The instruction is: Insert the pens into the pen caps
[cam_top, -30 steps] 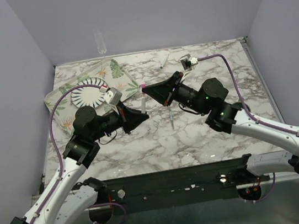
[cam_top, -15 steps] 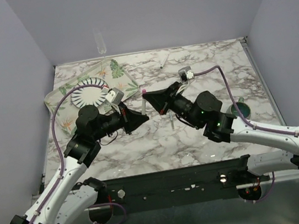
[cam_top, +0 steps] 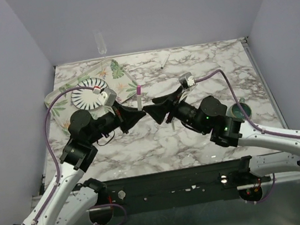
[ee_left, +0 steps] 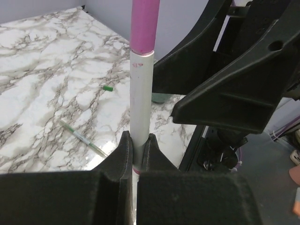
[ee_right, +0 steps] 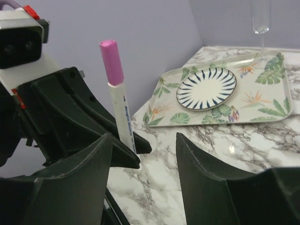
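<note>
My left gripper (ee_left: 137, 140) is shut on the lower barrel of a white pen (ee_left: 141, 93) and holds it upright, the pink cap (ee_left: 144, 23) seated on its top end. From above, the capped pen (cam_top: 138, 97) stands between the two grippers. My right gripper (ee_right: 144, 138) is open and empty, its fingers just in front of the pen (ee_right: 121, 112) and below the pink cap (ee_right: 111, 61), not touching either. A second pen (ee_left: 82, 138) with green markings lies on the marble. A tiny green cap (ee_left: 108, 87) lies apart from it.
A floral tray (cam_top: 58, 94) at the back left carries a striped plate (cam_top: 87, 96). A stemmed glass (cam_top: 100, 42) stands at the tray's back edge. A round green dish (cam_top: 243, 109) sits by the right arm. A thin white object (cam_top: 164, 60) lies near the back edge.
My right gripper has opened, let go of the pink cap and drawn back below it. The cap now sits on the pen, which the left gripper still holds upright.
</note>
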Tool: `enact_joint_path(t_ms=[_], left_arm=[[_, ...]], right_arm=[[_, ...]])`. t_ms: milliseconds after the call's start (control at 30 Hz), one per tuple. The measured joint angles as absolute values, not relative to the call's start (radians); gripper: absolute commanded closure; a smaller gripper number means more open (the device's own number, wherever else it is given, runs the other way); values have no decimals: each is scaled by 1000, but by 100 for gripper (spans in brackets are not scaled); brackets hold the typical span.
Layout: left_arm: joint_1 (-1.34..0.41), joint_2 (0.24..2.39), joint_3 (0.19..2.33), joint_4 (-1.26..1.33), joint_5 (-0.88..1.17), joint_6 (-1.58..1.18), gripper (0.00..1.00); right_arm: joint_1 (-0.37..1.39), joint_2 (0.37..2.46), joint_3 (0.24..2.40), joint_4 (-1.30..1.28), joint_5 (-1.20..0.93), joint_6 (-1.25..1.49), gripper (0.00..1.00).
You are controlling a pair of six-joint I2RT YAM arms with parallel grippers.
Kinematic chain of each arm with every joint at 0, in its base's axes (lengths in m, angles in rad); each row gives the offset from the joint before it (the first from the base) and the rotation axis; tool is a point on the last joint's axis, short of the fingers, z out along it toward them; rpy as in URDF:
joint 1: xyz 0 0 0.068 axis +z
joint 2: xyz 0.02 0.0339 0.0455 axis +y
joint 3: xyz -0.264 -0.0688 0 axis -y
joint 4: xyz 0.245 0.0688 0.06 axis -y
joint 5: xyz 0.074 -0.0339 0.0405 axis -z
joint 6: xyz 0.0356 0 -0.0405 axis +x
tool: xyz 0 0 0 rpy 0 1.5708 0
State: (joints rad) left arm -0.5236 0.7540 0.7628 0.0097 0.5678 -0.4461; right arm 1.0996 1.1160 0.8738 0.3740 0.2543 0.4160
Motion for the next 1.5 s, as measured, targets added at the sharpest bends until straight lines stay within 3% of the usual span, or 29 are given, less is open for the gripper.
enact_joint_path(t_ms=[133, 367, 467, 567, 633, 933, 1167, 1500], left_arm=[[-524, 731, 757, 19, 577, -430, 100], [-525, 685, 737, 39, 622, -415, 100], [-525, 685, 736, 58, 651, -416, 100], [-526, 681, 728, 82, 684, -420, 100], [-526, 680, 725, 92, 698, -427, 100], [-526, 680, 725, 108, 728, -435, 100], [-526, 680, 725, 109, 734, -435, 100], [-526, 679, 724, 110, 736, -435, 100]], right_arm=[[1098, 1098, 999, 250, 205, 401, 19], [1038, 1145, 1359, 22, 31, 371, 19], [1020, 1192, 1453, -48, -34, 358, 25], [1019, 1243, 1507, -130, -96, 337, 38], [1019, 1275, 1531, -170, -125, 328, 46], [1019, 1315, 1539, -233, -183, 321, 52], [1019, 1310, 1519, -226, -183, 333, 42], [1019, 1306, 1483, -173, -177, 358, 48]])
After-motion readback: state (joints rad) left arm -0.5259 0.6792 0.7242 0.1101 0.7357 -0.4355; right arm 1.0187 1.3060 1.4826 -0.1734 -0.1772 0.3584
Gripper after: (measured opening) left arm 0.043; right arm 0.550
